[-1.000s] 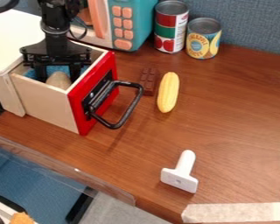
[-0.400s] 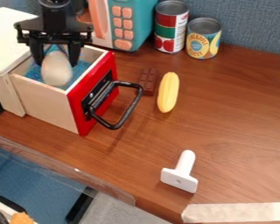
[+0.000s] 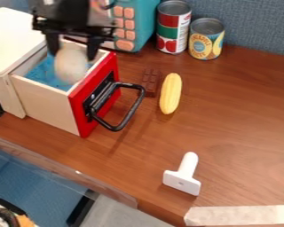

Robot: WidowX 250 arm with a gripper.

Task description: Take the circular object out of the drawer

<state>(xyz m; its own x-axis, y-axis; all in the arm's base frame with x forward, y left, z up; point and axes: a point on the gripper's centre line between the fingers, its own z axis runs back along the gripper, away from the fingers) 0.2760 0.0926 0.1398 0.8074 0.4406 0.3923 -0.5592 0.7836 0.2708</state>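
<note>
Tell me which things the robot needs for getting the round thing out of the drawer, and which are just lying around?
For the job:
- round pale thing, between the jaws
- gripper
- red-fronted drawer

Just there:
- yellow corn
- brown chocolate bar
- taller can
- shorter can
- white T-shaped tool
- teal toy microwave

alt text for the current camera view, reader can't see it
A black gripper holds a pale rounded object over an open red-fronted drawer. Beside it, a chocolate bar, yellow corn and white T-shaped tool lie on a wooden table; two cans stand behind.
</note>
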